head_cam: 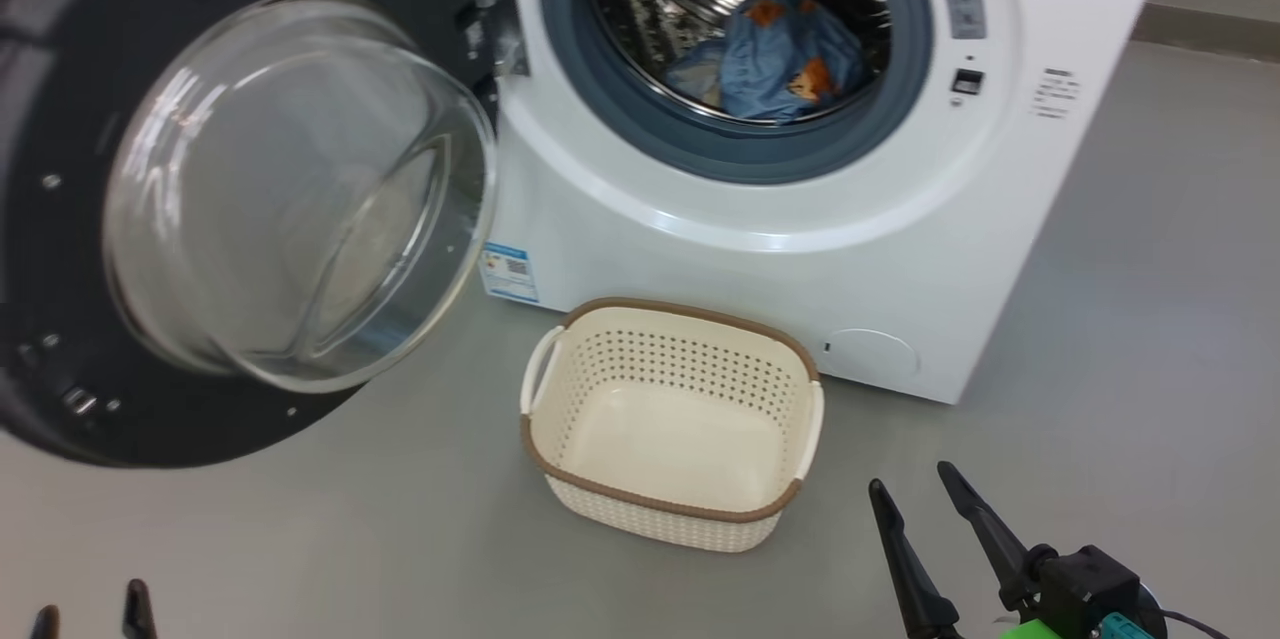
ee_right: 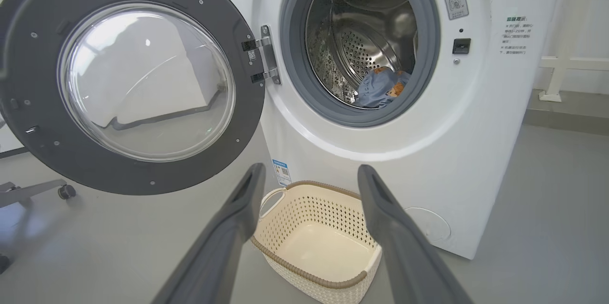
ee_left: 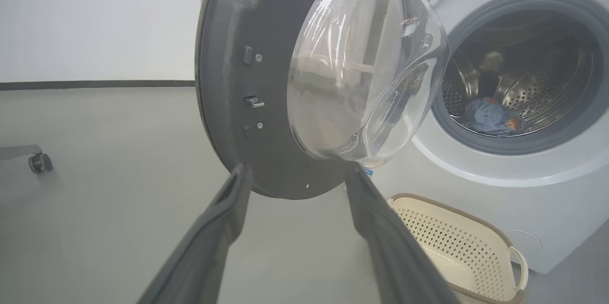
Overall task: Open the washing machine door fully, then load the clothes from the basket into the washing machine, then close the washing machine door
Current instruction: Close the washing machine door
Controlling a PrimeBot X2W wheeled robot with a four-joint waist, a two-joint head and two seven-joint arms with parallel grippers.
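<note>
Since the basket (head_cam: pixel 660 519) just ahead of the right gripper (head_cam: pixel 912 481) lay empty and the clothes (head_cam: pixel 790 54) sat low in the steel drum of the washing machine (head_cam: pixel 760 259), beyond that gripper's fingertips, loading looked finished. The washing machine door (head_cam: pixel 290 189) hung wide open ahead of the left gripper (ee_left: pixel 297 169), so closing it seemed the one step left. Both grippers were spread apart and held nothing, the left one's fingers framing the door's lower rim without, as far as I could tell, touching it. Underneath lay a smooth pale grey floor (head_cam: pixel 1130 319). Off to the left gripper's left, a caster wheel (ee_left: pixel 40 162) stood before a white wall (ee_left: pixel 95 18) with a dark skirting strip (ee_left: pixel 95 84).
</note>
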